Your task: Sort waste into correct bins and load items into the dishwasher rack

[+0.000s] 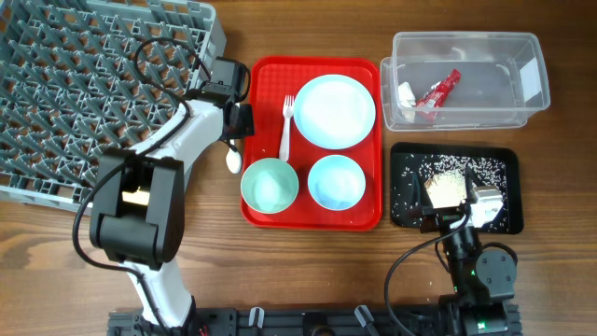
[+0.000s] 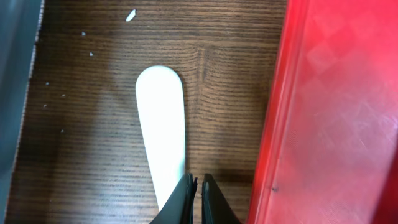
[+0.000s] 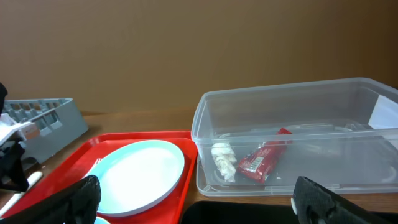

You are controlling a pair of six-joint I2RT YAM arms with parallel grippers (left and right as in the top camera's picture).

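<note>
- Overhead view: the print on the wrapper (image 1: 438, 91) is too small to read. It's in the tub (image 1: 466, 37) at the far right corner, next to the napkin (image 1: 408, 92).
- Left gripper (image 2: 199, 186) is stretched out between the rack (image 1: 56, 84) and the red tray (image 1: 368, 210), pressed shut right beside the spoon (image 2: 160, 124) on the table.
- Right gripper (image 3: 198, 185) is spread wide, well above the black tray (image 1: 504, 159) by the right edge.

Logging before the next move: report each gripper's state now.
Left gripper: closed, beside the white spoon; a grip on it cannot be told.
Right gripper: open, empty.
</note>
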